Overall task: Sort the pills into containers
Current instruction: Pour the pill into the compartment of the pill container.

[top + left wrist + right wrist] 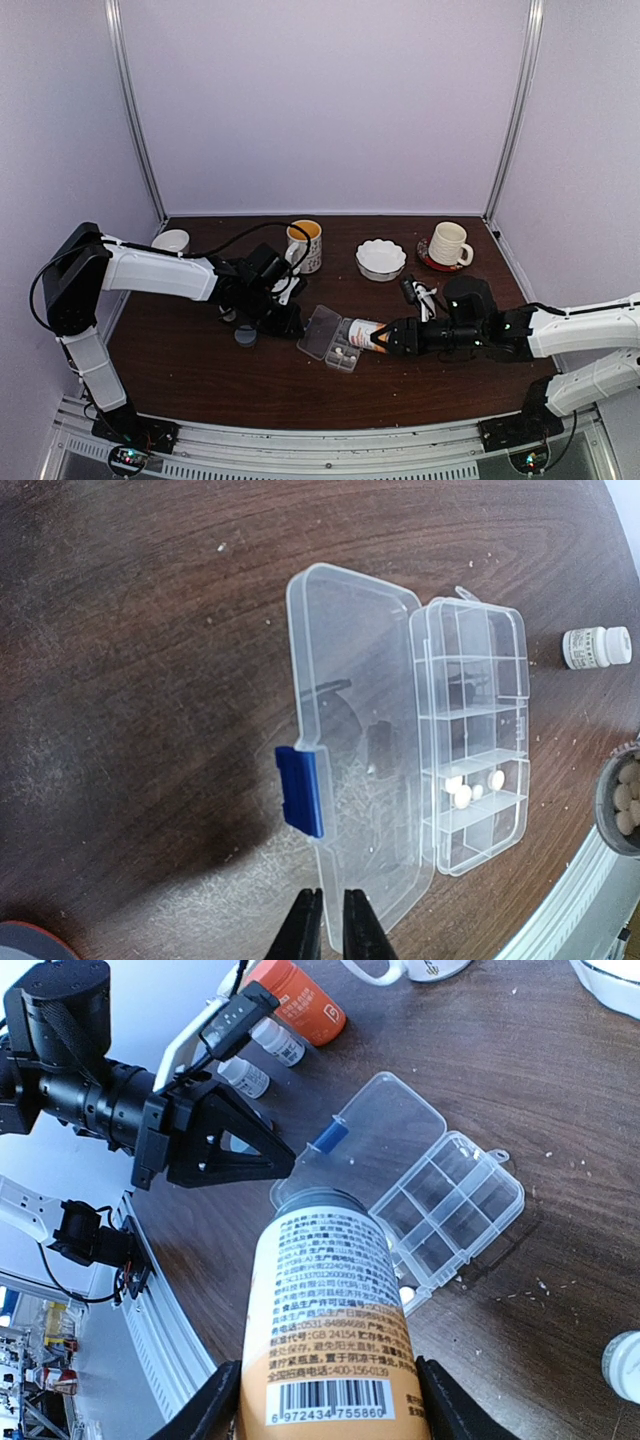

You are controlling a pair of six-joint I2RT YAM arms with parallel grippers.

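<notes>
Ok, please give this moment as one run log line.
left hand shut at lid | right hand holds orange bottle | pills in one compartment

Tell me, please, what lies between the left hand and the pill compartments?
The organizer's open lid with its blue latch, seen in the left wrist view.

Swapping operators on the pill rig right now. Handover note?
Left gripper: jaws shut, tips at the edge of the open lid. Whether they pinch it is unclear.
Right gripper: shut on the bottle, its uncapped mouth pointing at the organizer.
Done: a few white pills lie in one compartment.
Left: the other compartments look empty, and more pills show in the bottle's mouth.
</notes>
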